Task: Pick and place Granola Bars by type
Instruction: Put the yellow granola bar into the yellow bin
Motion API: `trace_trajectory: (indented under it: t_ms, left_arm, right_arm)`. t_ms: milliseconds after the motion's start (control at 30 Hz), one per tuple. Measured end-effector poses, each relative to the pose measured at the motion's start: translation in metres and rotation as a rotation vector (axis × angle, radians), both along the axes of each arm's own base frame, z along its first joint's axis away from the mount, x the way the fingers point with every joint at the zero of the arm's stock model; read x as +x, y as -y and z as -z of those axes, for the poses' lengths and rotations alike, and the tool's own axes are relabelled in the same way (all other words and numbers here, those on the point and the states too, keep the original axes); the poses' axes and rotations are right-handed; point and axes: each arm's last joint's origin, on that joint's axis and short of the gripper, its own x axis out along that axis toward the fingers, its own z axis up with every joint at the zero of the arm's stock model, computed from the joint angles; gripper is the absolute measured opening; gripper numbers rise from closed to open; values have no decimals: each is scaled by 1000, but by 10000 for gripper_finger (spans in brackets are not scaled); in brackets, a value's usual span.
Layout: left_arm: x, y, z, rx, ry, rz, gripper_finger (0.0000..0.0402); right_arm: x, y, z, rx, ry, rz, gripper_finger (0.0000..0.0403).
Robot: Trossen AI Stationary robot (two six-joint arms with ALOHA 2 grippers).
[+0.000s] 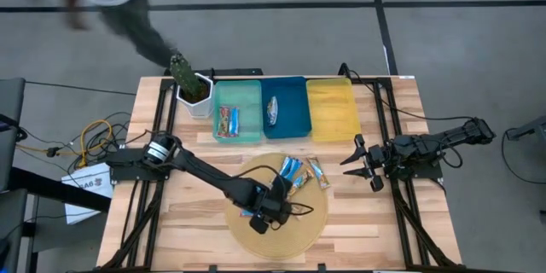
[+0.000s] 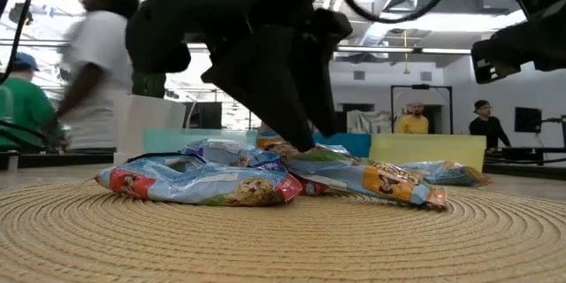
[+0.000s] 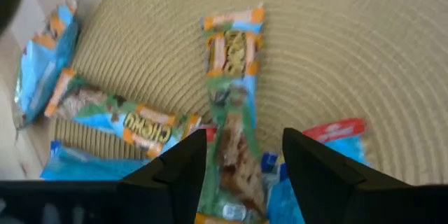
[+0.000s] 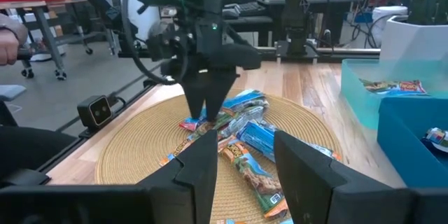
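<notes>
Several granola bars lie in a loose heap on a round woven mat, blue-white and green-orange ones. My left gripper points steeply down over the heap, open. Its fingers stand on either side of a green-orange bar that lies lengthwise between them. From the low view its fingertips come down to the top of the pile. A red-wrapped bar lies in the teal tray, and a silvery one in the blue tray. My right gripper waits open at the table's right. My left gripper straddles the green-orange bar's near end from above, slanting down, with the fingers along the bar's two long sides. A gap shows on each side of the bar. Whether a fingertip touches the heap, I cannot tell.
A yellow tray stands right of the blue one, along the far edge. A white pot with a green plant stands left of the teal tray. A person moves behind the table's far left corner. Bare wood shows around the mat.
</notes>
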Motion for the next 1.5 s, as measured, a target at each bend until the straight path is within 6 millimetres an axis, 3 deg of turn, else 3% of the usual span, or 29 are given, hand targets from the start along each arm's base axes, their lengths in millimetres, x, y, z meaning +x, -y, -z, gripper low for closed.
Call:
trace_trajectory:
  t_ms: [167,433,633,1100,1500]
  left_arm:
    - [1,-3,0,-5,-7,-9,172]
    - [8,-4,19,-35,-26,10,156]
    - [11,-8,19,-13,-12,-4,141]
    - [11,-7,19,-37,-8,-27,32]
    - [10,-3,18,-105,2,-129,16]
  right_arm:
    - [0,0,0,0,-1,0,133]
    - [0,0,0,0,0,0,133]
    - [0,0,0,0,0,0,134]
    - [0,0,0,0,-1,0,133]
    - [0,0,0,0,-1,0,133]
